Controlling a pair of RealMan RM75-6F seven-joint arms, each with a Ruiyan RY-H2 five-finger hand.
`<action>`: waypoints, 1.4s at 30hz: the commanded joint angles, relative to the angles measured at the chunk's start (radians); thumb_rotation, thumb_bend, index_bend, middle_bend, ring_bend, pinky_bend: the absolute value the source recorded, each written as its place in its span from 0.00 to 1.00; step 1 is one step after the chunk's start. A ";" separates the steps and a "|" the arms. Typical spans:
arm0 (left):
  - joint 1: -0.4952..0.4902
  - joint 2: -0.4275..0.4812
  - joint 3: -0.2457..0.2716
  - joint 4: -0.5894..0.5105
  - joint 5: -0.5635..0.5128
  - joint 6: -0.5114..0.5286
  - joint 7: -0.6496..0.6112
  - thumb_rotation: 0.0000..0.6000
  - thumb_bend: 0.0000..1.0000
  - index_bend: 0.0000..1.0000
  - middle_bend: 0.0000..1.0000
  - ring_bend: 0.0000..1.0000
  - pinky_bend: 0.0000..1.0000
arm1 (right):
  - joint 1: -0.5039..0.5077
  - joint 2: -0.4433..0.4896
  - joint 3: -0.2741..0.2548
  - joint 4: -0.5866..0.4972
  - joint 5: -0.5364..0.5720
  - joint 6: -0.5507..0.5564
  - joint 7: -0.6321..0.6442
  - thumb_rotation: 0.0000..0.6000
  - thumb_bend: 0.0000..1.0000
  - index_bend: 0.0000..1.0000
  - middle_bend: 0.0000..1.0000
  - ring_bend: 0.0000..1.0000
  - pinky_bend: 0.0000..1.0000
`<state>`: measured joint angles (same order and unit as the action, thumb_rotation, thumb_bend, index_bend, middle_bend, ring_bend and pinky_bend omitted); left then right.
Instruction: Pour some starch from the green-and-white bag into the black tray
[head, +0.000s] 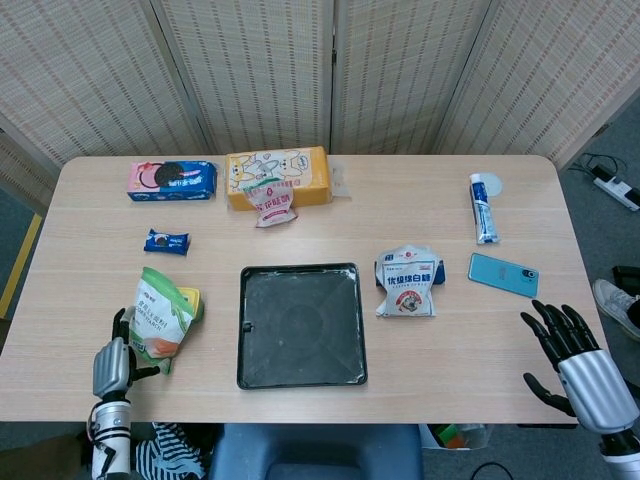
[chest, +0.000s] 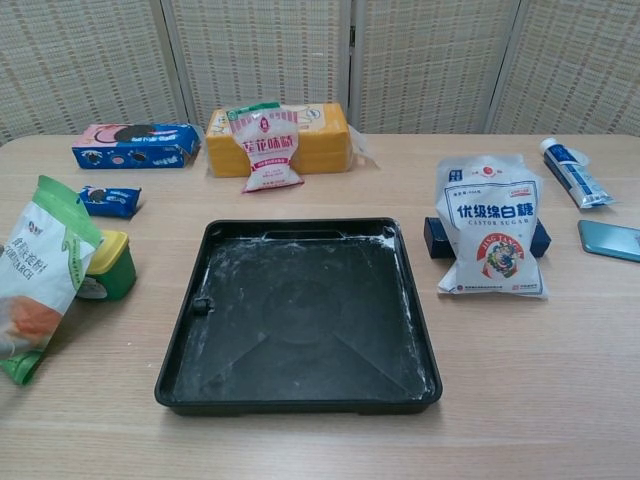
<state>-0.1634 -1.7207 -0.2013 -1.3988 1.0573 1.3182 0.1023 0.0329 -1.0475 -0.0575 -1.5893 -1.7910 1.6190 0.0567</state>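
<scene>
Now: black tray white-dusted | green-and-white bag leaning | left hand, right hand spread, empty

1. Pink cookie box and yellow box along the far edge — a small pink-white sachet leans on the yellow one.
2. White sugar bag, toothpaste tube, blue phone — right side.

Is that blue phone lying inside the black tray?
No, the blue phone lies flat on the bare table to the right of the black tray, beyond the white sugar bag.
</scene>
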 joint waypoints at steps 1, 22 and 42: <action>-0.006 -0.014 -0.006 0.013 -0.005 0.004 0.012 1.00 0.13 0.00 0.00 0.81 0.84 | 0.001 0.000 0.000 -0.001 0.001 -0.001 -0.001 1.00 0.31 0.00 0.00 0.00 0.00; -0.034 -0.016 -0.043 0.073 -0.061 -0.099 -0.044 1.00 0.13 0.00 0.00 0.82 0.84 | 0.004 -0.007 0.007 0.001 0.010 -0.007 -0.007 1.00 0.31 0.00 0.00 0.00 0.00; -0.029 -0.042 -0.047 0.156 -0.045 -0.090 -0.100 1.00 0.16 0.40 0.50 0.89 0.91 | 0.013 -0.014 0.009 0.001 0.015 -0.023 -0.018 1.00 0.31 0.00 0.00 0.00 0.00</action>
<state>-0.1932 -1.7597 -0.2468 -1.2453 1.0118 1.2256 0.0039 0.0456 -1.0620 -0.0488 -1.5881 -1.7762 1.5961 0.0385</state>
